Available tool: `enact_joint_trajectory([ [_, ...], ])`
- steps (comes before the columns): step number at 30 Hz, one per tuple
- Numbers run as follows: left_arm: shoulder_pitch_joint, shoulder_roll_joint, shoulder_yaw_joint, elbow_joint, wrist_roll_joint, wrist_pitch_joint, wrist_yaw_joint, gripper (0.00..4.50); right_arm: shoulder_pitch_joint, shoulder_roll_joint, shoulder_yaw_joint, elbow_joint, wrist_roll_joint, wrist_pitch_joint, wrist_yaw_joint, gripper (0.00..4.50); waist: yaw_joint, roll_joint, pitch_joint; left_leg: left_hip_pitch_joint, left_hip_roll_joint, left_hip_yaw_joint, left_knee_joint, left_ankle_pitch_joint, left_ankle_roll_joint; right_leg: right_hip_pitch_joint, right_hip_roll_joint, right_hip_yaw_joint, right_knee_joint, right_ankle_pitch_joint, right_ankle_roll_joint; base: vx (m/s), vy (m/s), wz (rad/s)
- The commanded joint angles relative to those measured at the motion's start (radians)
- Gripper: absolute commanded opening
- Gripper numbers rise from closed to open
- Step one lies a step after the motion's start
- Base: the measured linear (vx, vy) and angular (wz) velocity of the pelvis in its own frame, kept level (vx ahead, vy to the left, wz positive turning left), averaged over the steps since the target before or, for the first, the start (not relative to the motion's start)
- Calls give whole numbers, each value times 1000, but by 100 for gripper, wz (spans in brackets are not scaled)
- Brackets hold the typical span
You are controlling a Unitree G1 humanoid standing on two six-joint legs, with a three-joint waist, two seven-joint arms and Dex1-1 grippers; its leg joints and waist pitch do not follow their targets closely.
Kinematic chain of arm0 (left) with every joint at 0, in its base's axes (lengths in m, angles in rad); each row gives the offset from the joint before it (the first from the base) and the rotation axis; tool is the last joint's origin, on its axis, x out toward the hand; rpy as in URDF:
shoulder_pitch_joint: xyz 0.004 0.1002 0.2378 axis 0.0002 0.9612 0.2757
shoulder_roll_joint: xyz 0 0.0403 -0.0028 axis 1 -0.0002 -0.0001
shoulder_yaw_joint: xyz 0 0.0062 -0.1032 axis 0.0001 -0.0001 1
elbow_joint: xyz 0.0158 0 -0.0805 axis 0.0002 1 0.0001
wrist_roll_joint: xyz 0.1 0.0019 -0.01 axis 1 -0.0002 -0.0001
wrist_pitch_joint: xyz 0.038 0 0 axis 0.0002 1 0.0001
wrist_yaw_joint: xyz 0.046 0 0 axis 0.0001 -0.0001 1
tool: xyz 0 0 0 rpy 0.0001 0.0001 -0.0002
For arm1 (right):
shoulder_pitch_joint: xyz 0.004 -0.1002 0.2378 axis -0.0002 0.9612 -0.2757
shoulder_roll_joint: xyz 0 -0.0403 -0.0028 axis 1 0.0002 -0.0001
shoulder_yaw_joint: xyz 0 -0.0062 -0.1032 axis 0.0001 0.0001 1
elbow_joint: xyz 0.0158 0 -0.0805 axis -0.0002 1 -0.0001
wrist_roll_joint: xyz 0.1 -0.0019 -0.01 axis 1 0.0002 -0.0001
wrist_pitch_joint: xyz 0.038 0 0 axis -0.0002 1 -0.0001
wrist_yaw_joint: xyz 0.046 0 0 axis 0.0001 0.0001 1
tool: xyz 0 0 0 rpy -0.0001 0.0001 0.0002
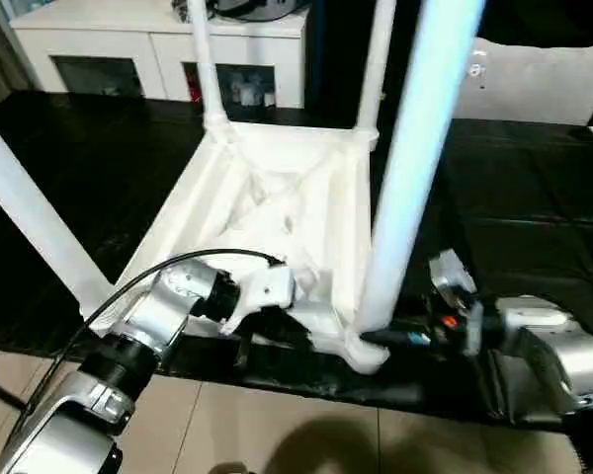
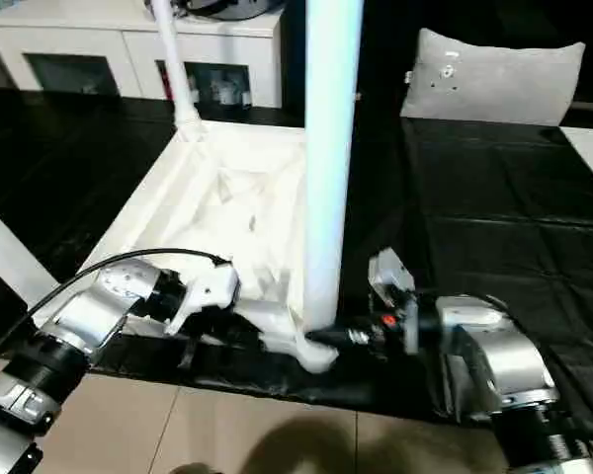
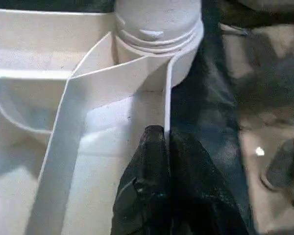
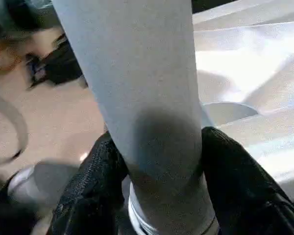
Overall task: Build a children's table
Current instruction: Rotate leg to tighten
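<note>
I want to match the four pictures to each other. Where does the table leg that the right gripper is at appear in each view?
Left eye view: the near leg stands right of centre, slanting to the top edge.
Right eye view: at centre, nearly upright.
Left wrist view: its threaded base in the socket, at the top.
Right wrist view: it fills the centre, a black finger at each side.
Shared landmark: the corner socket it stands in.

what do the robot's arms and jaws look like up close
Both forearms are silver metal cylinders with black bands. The left arm has a thin black cable looping over it and a white wrist housing. The right arm carries a small orange-red mark near its wrist. Jaws are matte black.
</note>
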Motion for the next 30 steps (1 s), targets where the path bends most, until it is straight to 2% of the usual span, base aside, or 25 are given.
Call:
enact_joint_trajectory([
  [1, -1, -66, -11, -38, -7, 37, 69, 0, -15, 61, 7, 5, -20, 36, -141, 200, -8, -11, -49, -4, 28, -7, -73, -199, 27, 52, -65, 39, -91, -387, -142, 0, 0, 0],
  [2, 0, -88, -4, -43, -3, 64, 111, 0, -24, 91, 1, 22, -48, 41, -214, 200, -16, -11, -49, -3, 26, -8, -75, -210, 16, 52, -66, 39, -96, -431, -122, 0, 0, 0],
  [3, 0, -115, 2, -48, -1, 95, 156, 0, -34, 123, -7, 38, -69, 44, -282, 200, -21, -16, -49, -4, 24, -8, -76, -215, 14, 52, -64, 38, -99, -449, -111, 0, 0, 0],
  [4, -2, -155, 12, -52, 0, 138, 217, 0, -48, 164, -18, 57, -93, 51, -371, 200, -39, -14, -47, -7, 21, -11, -77, -225, 6, 52, -64, 35, -102, -487, -98, 0, 0, 0],
  [5, -5, -195, 22, -54, 1, 178, 273, 0, -61, 199, -25, 72, -116, 57, -450, 199, -46, -15, -47, -7, 21, -11, -77, -226, 2, 51, -63, 34, -102, -492, -96, 0, 0, 0],
  [6, -5, -195, 22, -54, 1, 178, 273, 0, -61, 199, -25, 72, -116, 57, -450, 199, -53, -16, -46, -10, 20, -13, -77, -225, 0, 51, -62, 33, -102, -497, -92, 0, 0, 0],
  [7, -17, -251, 32, -43, 15, 216, 355, 0, -82, 253, -49, 100, -140, 67, -578, 198, -62, -21, -48, -10, 16, -12, -74, -224, 5, 52, -62, 32, -107, -508, -85, 0, 0, 0],
  [8, -21, -266, 34, -37, 20, 224, 379, 0, -89, 269, -58, 110, -145, 71, -616, 197, -71, -18, -48, -10, 14, -11, -72, -216, 11, 49, -59, 33, -107, -494, -89, 0, 0, 0],
  [9, -29, -294, 39, -26, 30, 232, 423, 0, -100, 298, -77, 125, -147, 81, -676, 197, -76, -20, -50, -11, 14, -11, -71, -204, 20, 49, -59, 34, -107, -478, -90, 0, 0, 0],
  [11, -40, -336, 51, -4, 47, 233, 501, 0, -115, 334, -99, 148, -152, 69, -745, 197, -80, -19, -53, -12, 13, -10, -70, -187, 30, 49, -56, 35, -105, -434, -100, 0, 0, 0],
  [13, -47, -371, 59, 12, 65, 226, 567, 0, -127, 359, -118, 174, -162, 20, -796, 197, -81, -17, -54, -10, 16, -7, -68, -178, 38, 46, -55, 37, -103, -385, -116, 0, 0, 0],
  [14, -44, -382, 55, 8, 78, 218, 590, 0, -131, 378, -137, 183, -166, -11, -826, 252, -78, -18, -58, -14, 14, -8, -66, -157, 43, 52, -56, 37, -97, -347, -123, 0, 0, 0],
  [18, -34, -379, 47, -13, 89, 231, 590, 0, -129, 401, -162, 171, -152, -11, -848, 274, -72, -15, -62, -15, 19, -7, -67, -106, 67, 58, -56, 39, -85, -212, -162, 0, 0, 0],
  [20, -27, -362, 38, -24, 94, 232, 570, 0, -118, 393, -160, 153, -149, -14, -833, 287, -67, -12, -63, -15, 22, -7, -66, -94, 74, 60, -57, 40, -79, -164, -184, 0, 0, 0],
  [23, -18, -323, 29, -30, 88, 214, 510, 0, -88, 330, -140, 140, -158, -42, -754, 323, -63, -10, -63, -14, 24, -6, -64, -86, 85, 62, -58, 39, -76, -114, -201, 0, 0, 0],
  [27, -10, -284, 28, -32, 84, 193, 458, 0, -72, 253, -141, 117, -125, -68, -623, 360, -57, -11, -61, -12, 24, -5, -65, -119, 88, 63, -59, 38, -79, -140, -204, 0, 0, 0],
  [28, -10, -273, 27, -32, 84, 188, 446, 0, -69, 233, -141, 111, -118, -71, -591, 366, -52, -11, -60, -11, 24, -4, -64, -130, 89, 63, -61, 40, -81, -160, -200, 0, 0, 0],
  [29, -10, -257, 22, -30, 83, 178, 431, 0, -66, 204, -139, 104, -111, -75, -541, 366, -46, -6, -59, -9, 27, -4, -64, -134, 89, 60, -61, 41, -82, -170, -198, 0, 0, 0],
  [30, -11, -248, 19, -28, 82, 171, 420, 0, -64, 185, -135, 100, -109, -81, -510, 366, -45, -8, -59, -9, 27, -4, -65, -140, 88, 60, -61, 41, -83, -175, -197, 0, 0, 0],
])
